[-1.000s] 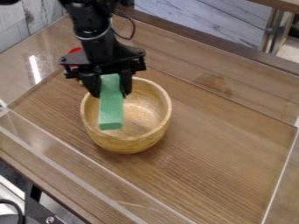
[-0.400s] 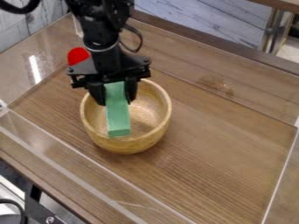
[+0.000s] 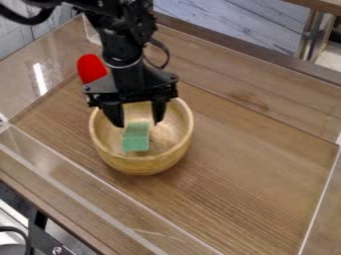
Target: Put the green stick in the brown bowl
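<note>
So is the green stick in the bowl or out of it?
In. The green stick shows inside the rim of the brown bowl, with the bowl's wall around it.

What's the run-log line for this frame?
gripper: open, over bowl | green stick: released, inside brown bowl | red object: beside bowl

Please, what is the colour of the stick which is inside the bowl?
Plain green; it shows best in the camera view.

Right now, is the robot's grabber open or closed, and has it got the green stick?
Gripper: open, holding nothing; the green stick lies in the brown bowl.
</note>
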Action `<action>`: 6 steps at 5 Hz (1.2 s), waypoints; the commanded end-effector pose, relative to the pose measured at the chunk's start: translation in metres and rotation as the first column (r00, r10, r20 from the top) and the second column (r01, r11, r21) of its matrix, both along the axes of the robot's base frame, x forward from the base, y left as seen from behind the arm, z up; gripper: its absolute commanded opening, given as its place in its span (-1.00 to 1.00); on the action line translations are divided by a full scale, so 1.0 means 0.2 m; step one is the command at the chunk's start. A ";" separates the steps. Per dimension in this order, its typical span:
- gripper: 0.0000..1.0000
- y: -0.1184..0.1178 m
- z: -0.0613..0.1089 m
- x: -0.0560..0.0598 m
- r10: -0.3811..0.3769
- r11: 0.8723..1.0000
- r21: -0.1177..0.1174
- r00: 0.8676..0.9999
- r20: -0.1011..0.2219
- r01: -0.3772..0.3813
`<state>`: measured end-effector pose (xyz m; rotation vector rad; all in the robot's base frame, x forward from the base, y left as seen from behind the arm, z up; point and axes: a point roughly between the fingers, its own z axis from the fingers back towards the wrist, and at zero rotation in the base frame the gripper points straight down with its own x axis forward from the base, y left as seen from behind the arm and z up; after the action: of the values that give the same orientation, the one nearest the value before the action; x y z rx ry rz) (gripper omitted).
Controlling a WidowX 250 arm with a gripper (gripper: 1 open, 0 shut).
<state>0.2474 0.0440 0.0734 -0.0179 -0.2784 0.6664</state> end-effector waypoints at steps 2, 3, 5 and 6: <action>-1.00 0.01 0.06 0.11 -0.001 1.000 0.011 0.999 0.034 0.001; -1.00 0.02 0.10 0.13 -0.009 1.000 0.008 1.000 0.030 0.009; 1.00 0.07 0.08 0.07 -0.007 1.000 0.014 1.000 0.010 0.006; 1.00 0.10 0.09 0.04 0.027 1.000 0.015 1.000 -0.007 -0.027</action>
<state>0.2524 0.0606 0.0796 0.0047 -0.2316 0.6884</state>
